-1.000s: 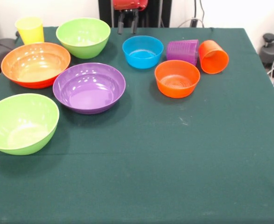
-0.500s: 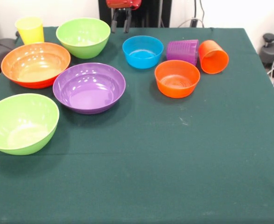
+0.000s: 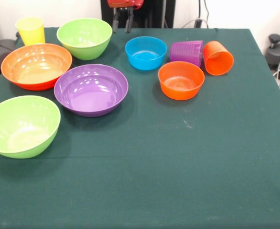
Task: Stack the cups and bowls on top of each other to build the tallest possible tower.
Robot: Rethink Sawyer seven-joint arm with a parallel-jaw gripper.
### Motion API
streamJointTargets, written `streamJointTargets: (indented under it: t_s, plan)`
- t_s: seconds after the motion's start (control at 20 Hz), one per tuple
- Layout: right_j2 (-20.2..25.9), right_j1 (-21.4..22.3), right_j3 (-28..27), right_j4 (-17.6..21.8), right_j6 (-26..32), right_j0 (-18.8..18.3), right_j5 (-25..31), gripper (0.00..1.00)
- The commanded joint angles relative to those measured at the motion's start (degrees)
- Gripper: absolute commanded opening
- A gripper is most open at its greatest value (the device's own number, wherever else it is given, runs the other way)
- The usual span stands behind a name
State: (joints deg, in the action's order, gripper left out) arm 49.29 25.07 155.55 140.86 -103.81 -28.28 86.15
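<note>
My gripper (image 3: 122, 23) hangs at the far edge of the table, just behind the gap between a lime green bowl (image 3: 84, 38) and the small blue bowl (image 3: 146, 52). Its two fingers stand apart with nothing between them. A yellow cup (image 3: 30, 30) stands upright at the far left. The ribbed purple cup (image 3: 187, 52) and the orange cup (image 3: 218, 58) lie on their sides to the right. All bowls sit singly: large orange bowl (image 3: 36, 66), purple bowl (image 3: 91, 89), second lime bowl (image 3: 21, 126), small orange bowl (image 3: 181, 80).
A dark green cloth (image 3: 178, 162) covers the table. The table's right edge runs close to the orange cup. Beyond that edge are a black knobbed stand (image 3: 274, 40) and cables.
The gripper has shifted left and slightly upward along the far edge. The far lime green bowl has shifted slightly left; the cups and other bowls have stayed where they were.
</note>
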Motion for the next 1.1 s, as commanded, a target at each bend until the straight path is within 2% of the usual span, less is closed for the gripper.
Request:
streamJointTargets:
  t_s: [0.05,0.25,1.1]
  plan:
    - [-6.8,-7.8,13.9,-9.7,-1.3,0.3,-15.4,1.0]
    - [-7.1,-7.6,13.5,-9.5,-1.0,0.1,-15.7,1.0]
    - [-4.2,-13.0,16.0,-12.4,-8.3,4.2,-6.9,1.0]
